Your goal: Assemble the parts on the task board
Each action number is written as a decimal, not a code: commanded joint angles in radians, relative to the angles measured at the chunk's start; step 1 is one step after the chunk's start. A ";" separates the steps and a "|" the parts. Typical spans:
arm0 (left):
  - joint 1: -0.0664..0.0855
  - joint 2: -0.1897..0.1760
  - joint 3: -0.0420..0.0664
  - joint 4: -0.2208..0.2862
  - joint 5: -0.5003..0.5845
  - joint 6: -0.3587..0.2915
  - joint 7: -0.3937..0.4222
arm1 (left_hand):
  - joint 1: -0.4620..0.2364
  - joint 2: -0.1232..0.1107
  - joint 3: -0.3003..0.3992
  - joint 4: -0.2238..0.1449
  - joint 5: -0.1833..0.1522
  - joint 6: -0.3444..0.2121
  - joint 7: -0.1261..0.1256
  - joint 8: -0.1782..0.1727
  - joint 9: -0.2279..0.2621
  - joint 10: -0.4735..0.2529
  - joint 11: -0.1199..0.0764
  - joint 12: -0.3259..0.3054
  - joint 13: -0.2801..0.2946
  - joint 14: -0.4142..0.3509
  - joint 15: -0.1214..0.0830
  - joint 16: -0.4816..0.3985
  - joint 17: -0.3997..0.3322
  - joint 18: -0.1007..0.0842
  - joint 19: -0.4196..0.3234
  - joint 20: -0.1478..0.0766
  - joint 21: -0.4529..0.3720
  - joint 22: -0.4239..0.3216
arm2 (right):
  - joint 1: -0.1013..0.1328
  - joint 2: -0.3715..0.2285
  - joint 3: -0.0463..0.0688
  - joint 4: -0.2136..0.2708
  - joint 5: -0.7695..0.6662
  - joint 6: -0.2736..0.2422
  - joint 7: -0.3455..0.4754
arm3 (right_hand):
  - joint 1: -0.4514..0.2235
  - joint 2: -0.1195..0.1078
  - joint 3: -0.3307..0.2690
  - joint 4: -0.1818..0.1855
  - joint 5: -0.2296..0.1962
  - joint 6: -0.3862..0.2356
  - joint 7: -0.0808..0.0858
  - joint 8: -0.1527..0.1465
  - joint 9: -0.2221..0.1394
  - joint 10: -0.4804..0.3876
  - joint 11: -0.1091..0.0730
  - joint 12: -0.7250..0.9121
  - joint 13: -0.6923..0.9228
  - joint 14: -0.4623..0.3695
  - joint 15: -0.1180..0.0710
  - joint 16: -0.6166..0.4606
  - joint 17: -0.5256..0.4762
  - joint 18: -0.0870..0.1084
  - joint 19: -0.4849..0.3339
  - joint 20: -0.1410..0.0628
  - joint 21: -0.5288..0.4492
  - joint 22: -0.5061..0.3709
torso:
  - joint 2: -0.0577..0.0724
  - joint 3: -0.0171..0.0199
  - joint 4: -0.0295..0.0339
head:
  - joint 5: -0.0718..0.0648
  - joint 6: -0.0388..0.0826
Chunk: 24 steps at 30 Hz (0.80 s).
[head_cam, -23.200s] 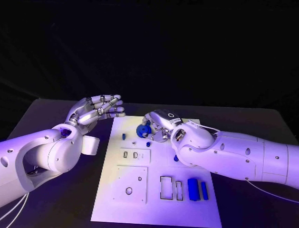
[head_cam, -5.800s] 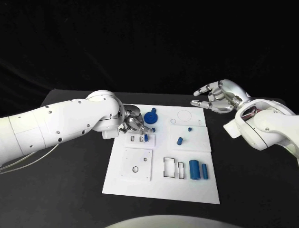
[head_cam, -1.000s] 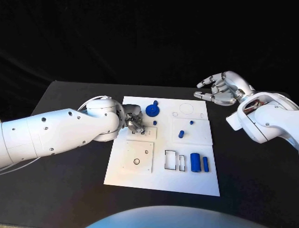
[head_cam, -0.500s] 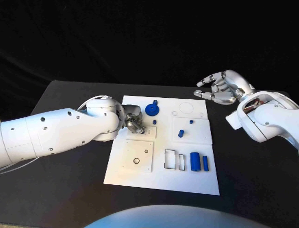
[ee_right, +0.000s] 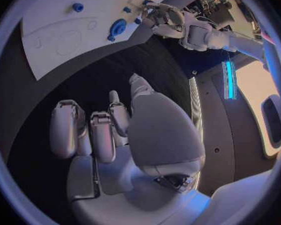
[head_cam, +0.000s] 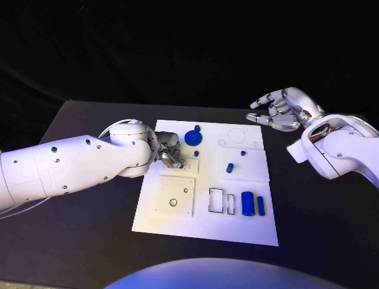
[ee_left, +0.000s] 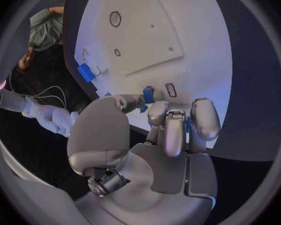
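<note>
nothing moving | left robot hand (ee_left: pixel 168 130) pinches small blue part (ee_left: pixel 149 95) | right robot hand (head_cam: pixel 281 110) released

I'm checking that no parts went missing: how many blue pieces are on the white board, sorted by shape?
Long bars: 2
Round disc with its stub: 1
Small pegs: at least 4
Total: at least 7
</note>
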 commanded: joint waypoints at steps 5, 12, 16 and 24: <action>-0.005 0.003 -0.004 -0.004 0.019 0.019 -0.006 | -0.024 0.010 0.215 -0.197 -0.002 0.009 -0.006 -0.002 0.002 0.008 -0.004 -0.001 -0.007 0.083 -0.008 0.004 0.188 -0.018 0.010 -0.001 0.004 0.003 | -0.001 0.000 0.000 0.001 -0.005 0.001 0.002 | -0.020 0.004 0.002 0.003 0.009 -0.006 -0.005 0.008 0.000 -0.005 -0.004 -0.002 -0.001 0.076 -0.005 -0.003 0.136 0.012 -0.003 -0.002 -0.003 0.096 | 0.001 0.0001 -0.0009 | -0.001 0.001; -0.005 0.010 -0.004 -0.007 0.030 0.016 -0.005 | -0.061 0.018 0.199 -0.174 -0.020 0.013 -0.011 -0.003 0.005 0.016 -0.007 0.000 -0.002 0.083 -0.010 0.003 0.188 -0.018 0.010 -0.002 0.002 0.003 | -0.001 0.000 0.000 0.000 -0.006 0.000 -0.006 | -0.041 0.015 0.003 0.004 0.010 -0.009 -0.004 0.011 -0.001 -0.005 -0.003 -0.001 -0.002 0.076 -0.005 -0.004 0.136 0.012 -0.003 -0.002 -0.004 0.096 | 0.000 0.0003 0.0000 | -0.002 0.000; -0.005 0.014 -0.004 -0.008 0.034 0.017 -0.005 | -0.076 0.016 0.186 -0.163 -0.028 0.015 -0.014 -0.003 0.007 0.019 -0.009 0.002 0.003 0.084 -0.012 0.004 0.188 -0.018 0.010 -0.004 0.000 0.002 | -0.001 0.000 0.000 0.000 -0.007 -0.001 -0.010 | -0.047 0.017 0.002 0.004 0.010 -0.009 -0.004 0.012 -0.002 -0.006 -0.003 -0.002 -0.003 0.075 -0.005 -0.004 0.135 0.012 -0.003 -0.002 -0.005 0.095 | 0.000 0.0009 -0.0005 | -0.001 0.001; -0.004 0.018 -0.004 -0.014 0.042 0.031 -0.006 | -0.108 0.008 0.148 -0.133 -0.034 0.021 -0.019 -0.007 0.009 0.024 -0.013 0.005 0.010 0.084 -0.015 0.003 0.188 -0.018 0.011 -0.006 -0.002 0.003 | 0.000 0.000 0.000 -0.001 -0.007 0.000 -0.016 | -0.061 0.024 0.002 0.004 0.012 -0.010 -0.004 0.014 -0.002 -0.005 -0.004 -0.001 -0.003 0.075 -0.005 -0.005 0.134 0.013 -0.003 -0.002 -0.007 0.095 | 0.001 0.0006 -0.0011 | -0.002 0.000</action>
